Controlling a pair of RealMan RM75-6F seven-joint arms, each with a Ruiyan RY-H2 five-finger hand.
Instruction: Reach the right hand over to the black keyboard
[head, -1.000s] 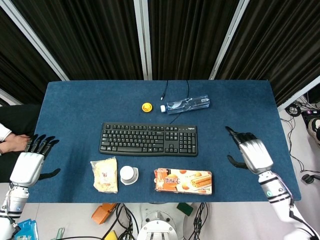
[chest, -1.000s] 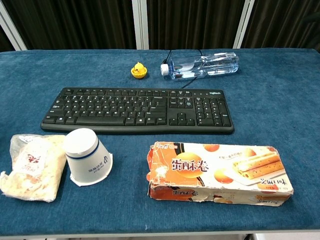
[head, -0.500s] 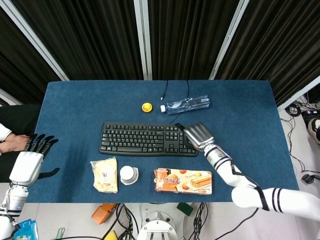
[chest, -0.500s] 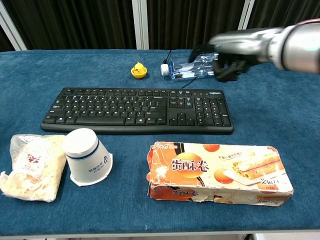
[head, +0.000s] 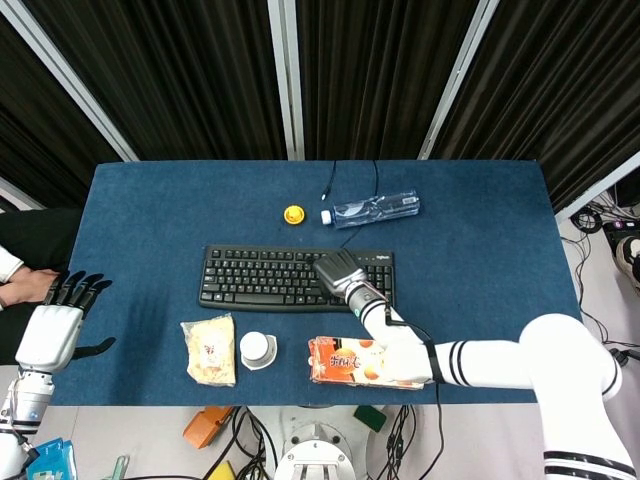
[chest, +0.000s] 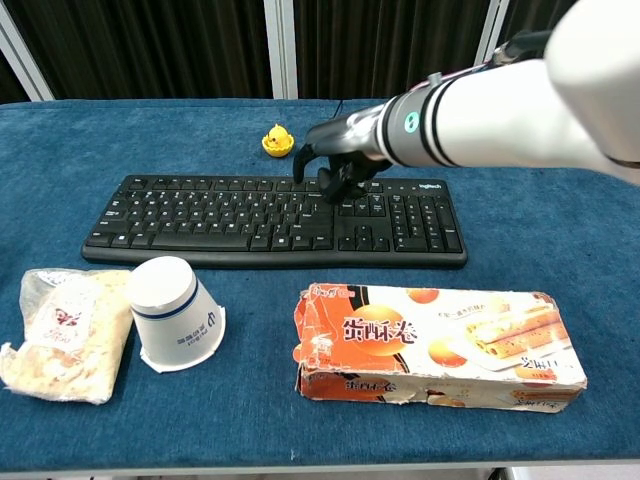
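The black keyboard (head: 270, 279) (chest: 230, 217) lies across the middle of the blue table. My right hand (head: 340, 273) (chest: 338, 148) hovers over the keyboard's right-centre part, palm down, fingers curled downward, holding nothing. Whether it touches the keys I cannot tell. Its white forearm (chest: 500, 105) stretches in from the front right, over the biscuit box. My left hand (head: 60, 320) rests at the table's left edge with fingers spread and empty; the chest view does not show it.
A clear water bottle (head: 375, 209) (chest: 405, 130) and a yellow toy duck lie behind the keyboard. In front sit a snack bag (head: 209, 349) (chest: 60, 330), an upturned paper cup (head: 257, 349) (chest: 175, 312) and an orange biscuit box (head: 350, 362) (chest: 440, 342).
My right hand has swept leftward from the table's right side, past the number pad, to above the keyboard's right-centre keys. The left hand has stayed put.
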